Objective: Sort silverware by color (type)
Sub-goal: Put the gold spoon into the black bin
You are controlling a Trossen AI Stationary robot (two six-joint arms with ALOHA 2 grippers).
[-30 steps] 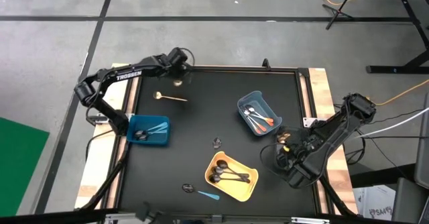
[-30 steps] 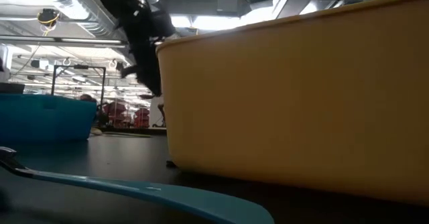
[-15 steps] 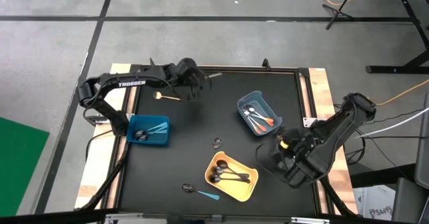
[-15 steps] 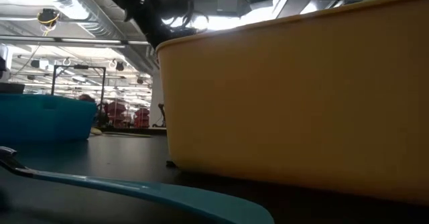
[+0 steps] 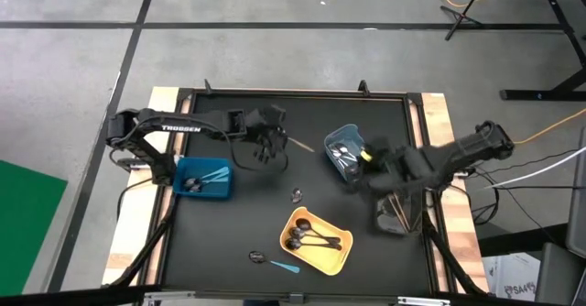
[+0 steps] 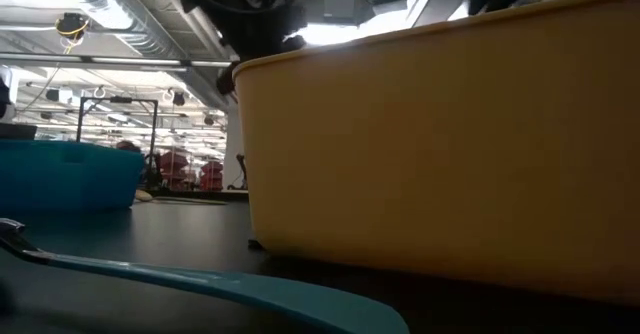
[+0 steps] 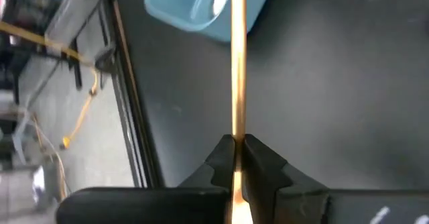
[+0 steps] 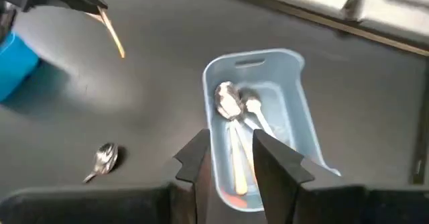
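My left gripper (image 5: 273, 143) hangs over the table's middle, shut on a thin gold spoon (image 7: 238, 63) whose handle sticks out toward the light-blue bin (image 5: 343, 136). My right gripper (image 8: 228, 160) hovers open above that bin (image 8: 295, 117), where silver spoons with orange handles (image 8: 234, 117) lie. Black spoons (image 5: 311, 240) lie in the yellow bin (image 5: 343, 251), and light-blue spoons (image 5: 212, 173) in the blue bin (image 5: 220, 193). A silver spoon (image 8: 104, 158) and a light-blue spoon (image 5: 286, 267) lie loose on the table. My left gripper pinches the gold spoon's handle (image 7: 236, 133) between its two fingers. The fingers slant down toward the table's right, and the spoon runs along them, its thin free end (image 8: 118, 46) jutting out ahead. The spoon is lifted clear of the table.
A dark bin (image 5: 398, 216) stands at the right, below my right arm. The loose light-blue spoon near the front edge has a dark bowl. In the low view the yellow bin's wall (image 6: 440, 144) fills most of the picture.
My left gripper has swung from the far edge toward the table's middle and right, rolling its wrist, with the gold spoon held clear. My right gripper has risen from over the dark bin and moved toward the far left, over the light-blue bin.
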